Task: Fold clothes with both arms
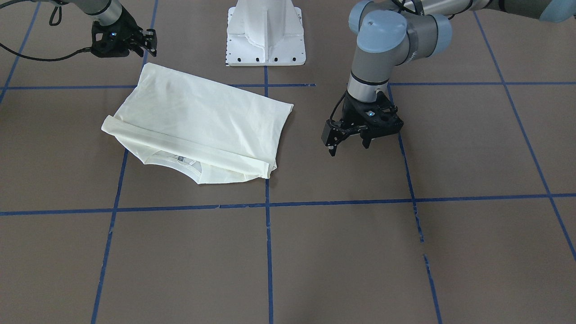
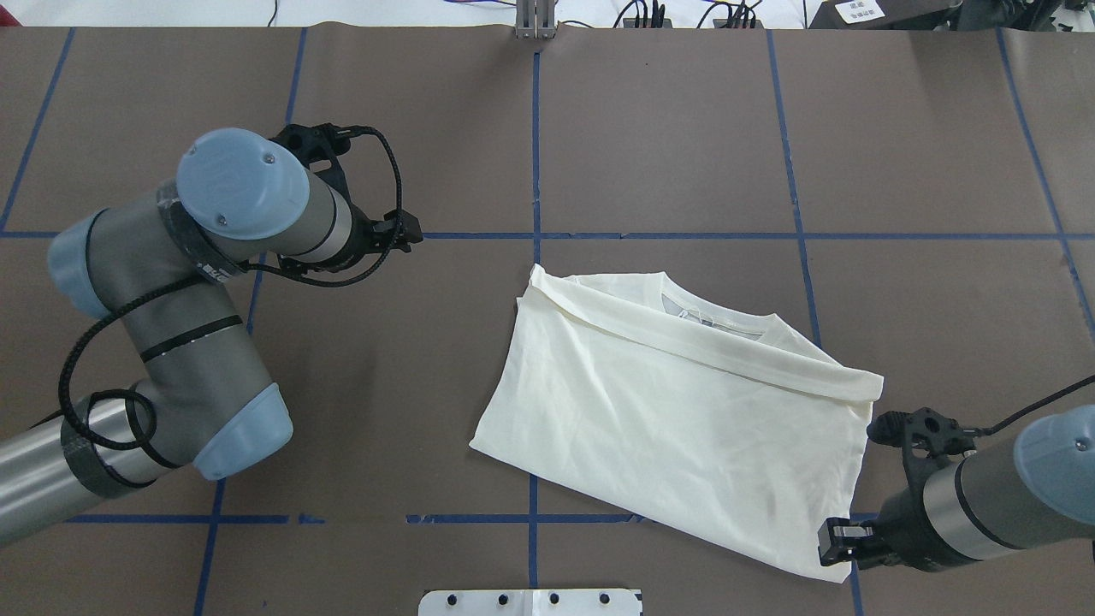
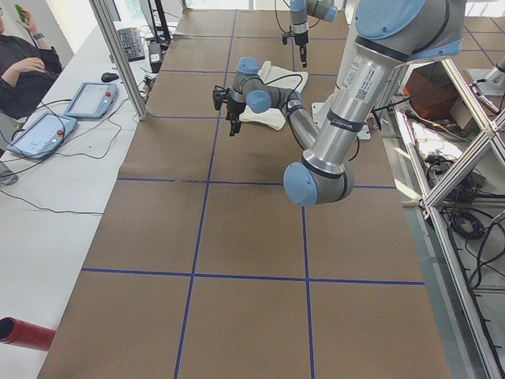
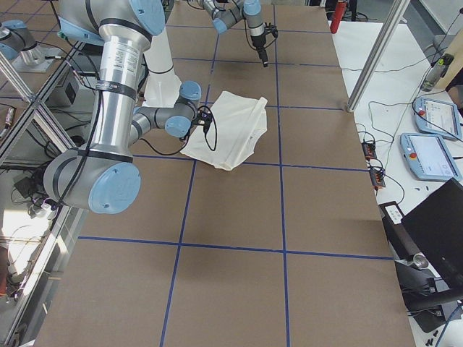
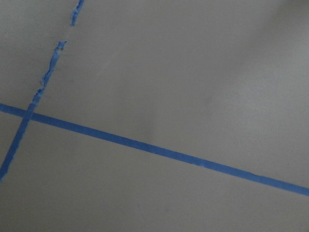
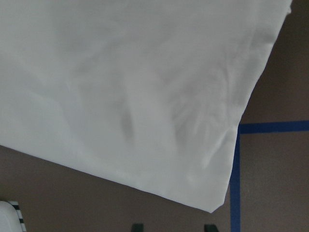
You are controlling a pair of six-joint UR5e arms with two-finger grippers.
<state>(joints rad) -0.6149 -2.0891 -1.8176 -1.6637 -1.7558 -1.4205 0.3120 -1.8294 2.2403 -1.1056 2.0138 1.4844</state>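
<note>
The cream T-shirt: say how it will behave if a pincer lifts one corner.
Probably floppy: the cream T-shirt lies flat with soft creases, so a lifted corner would likely drape and its folded-over band fall open. It looks thin, so probably light. Pushed, it would likely bunch on the table rather than slide whole.

The near left arm (image 3: 319, 150) reaches along the table (image 3: 237, 229), and its left gripper (image 3: 231, 129) points down just beside the cream T-shirt (image 3: 267, 118). Past the shirt, toward the table's far end, the small right gripper (image 3: 304, 57) hangs pointing down. A seated person (image 3: 24, 67) is off the edge opposite the robot.
</note>
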